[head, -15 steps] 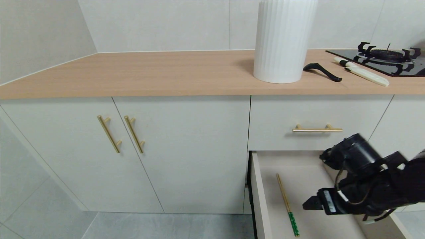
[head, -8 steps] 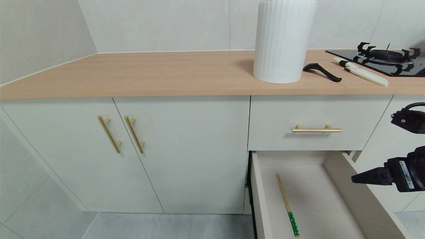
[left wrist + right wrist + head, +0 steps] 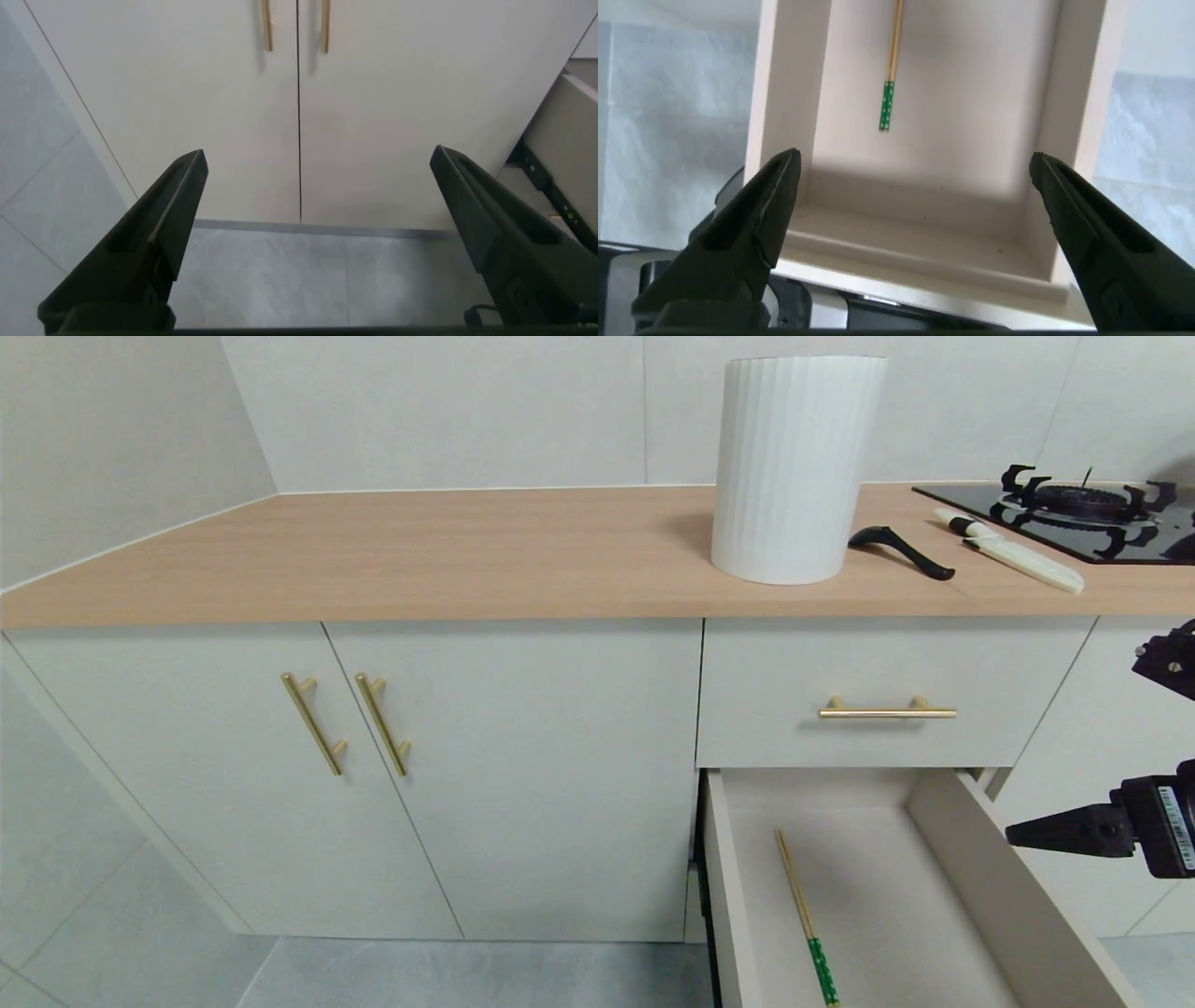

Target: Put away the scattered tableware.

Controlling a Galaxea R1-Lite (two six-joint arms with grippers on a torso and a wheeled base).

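Note:
A pair of chopsticks [image 3: 805, 919] with green ends lies in the open lower drawer [image 3: 724, 887], near its left wall. In the right wrist view the chopsticks [image 3: 892, 56] lie on the drawer floor, and my right gripper [image 3: 912, 157] hangs open and empty above the drawer's front part. One of its fingers [image 3: 1055, 828] juts in at the right, outside the drawer's right wall. On the counter lie a black spoon [image 3: 901, 549] and a white knife [image 3: 1013, 549]. My left gripper [image 3: 318, 154] is open and empty, low before the cabinet doors.
A tall white ribbed container [image 3: 798, 467] stands on the wooden counter [image 3: 467, 551], left of the spoon. A gas hob [image 3: 1074, 509] sits at the far right. The upper drawer [image 3: 887, 712] is closed. Two cabinet doors with gold handles [image 3: 345, 723] are on the left.
My right arm has drawn back from over the drawer to the right edge of the head view. The head camera has tilted slightly, so the whole scene sits lower.

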